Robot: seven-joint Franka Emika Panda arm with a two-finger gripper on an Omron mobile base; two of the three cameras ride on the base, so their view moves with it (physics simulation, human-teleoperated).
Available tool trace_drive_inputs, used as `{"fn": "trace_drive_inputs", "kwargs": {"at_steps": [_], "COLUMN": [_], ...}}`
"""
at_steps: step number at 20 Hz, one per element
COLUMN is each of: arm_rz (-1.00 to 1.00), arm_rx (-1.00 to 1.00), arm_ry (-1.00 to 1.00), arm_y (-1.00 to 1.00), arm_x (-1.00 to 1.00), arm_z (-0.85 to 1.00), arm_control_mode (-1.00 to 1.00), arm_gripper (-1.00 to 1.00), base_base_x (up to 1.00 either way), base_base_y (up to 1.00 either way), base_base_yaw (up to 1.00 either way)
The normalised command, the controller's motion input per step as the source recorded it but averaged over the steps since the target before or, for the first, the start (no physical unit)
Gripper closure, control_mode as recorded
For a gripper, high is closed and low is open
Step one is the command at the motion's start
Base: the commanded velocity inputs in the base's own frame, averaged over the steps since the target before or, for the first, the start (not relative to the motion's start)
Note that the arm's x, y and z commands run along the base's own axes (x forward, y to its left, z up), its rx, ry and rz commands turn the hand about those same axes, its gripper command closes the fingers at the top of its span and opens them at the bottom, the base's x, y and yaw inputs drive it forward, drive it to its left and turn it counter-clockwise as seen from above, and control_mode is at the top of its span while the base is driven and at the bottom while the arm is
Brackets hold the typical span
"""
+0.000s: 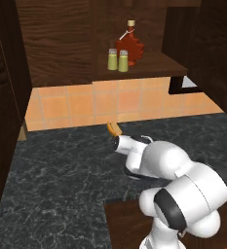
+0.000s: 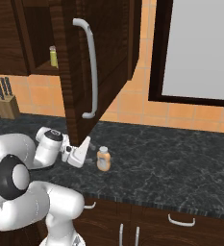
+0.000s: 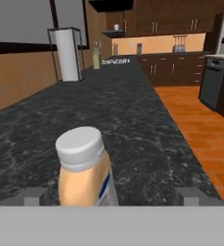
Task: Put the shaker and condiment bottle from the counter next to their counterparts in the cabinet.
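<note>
Gripper [image 2: 87, 148] is standing with its jaws spread wide and nothing between them yet, low over the counter [image 2: 180, 168], pointing sideways at the condiment bottle [image 2: 103, 159]. From the right base camera, reading left to right, the white hand is coming first, then its pale fingers, then the peach-tan bottle just beside the fingertips, apart from them and standing upright on the black worktop. So the bottle is lying straight ahead of the gripper along its pointing direction, and its long axis is running vertically, across the line of approach.

From the hand camera, the left finger tip [image 3: 34, 196] is sitting at the left, the bottle [image 3: 83, 175] is rising a little left of centre with its pale cap on top, and the right finger tip [image 3: 190, 196] is sitting further off. The bottle appears to be inside the span of the jaws but nearer the left one, so a small sideways correction looks worthwhile before closing.

From the left base camera, two yellow-green shakers [image 1: 118, 60] are standing side by side on the shelf of the cabinet [image 1: 149, 65], with the red maple-leaf bottle [image 1: 130, 44] just behind them, well above the bottle [image 1: 114, 128] on the counter.
</note>
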Motion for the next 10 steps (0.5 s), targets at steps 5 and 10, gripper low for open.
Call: {"fn": "trace_drive_inputs", "kwargs": {"at_steps": [5,10], "arm_rz": [0.0,0.0], "arm_rx": [0.0,0.0], "arm_ry": [0.0,0.0], "arm_y": [0.0,0.0], "arm_x": [0.24,0.17], "arm_z": [-0.15,-0.15], "arm_control_mode": [-1.0,-1.0], "arm_gripper": [-1.0,-1.0], "base_base_x": [0.0,0.0], "base_base_y": [0.0,0.0], "base_base_yaw": [0.0,0.0]}}
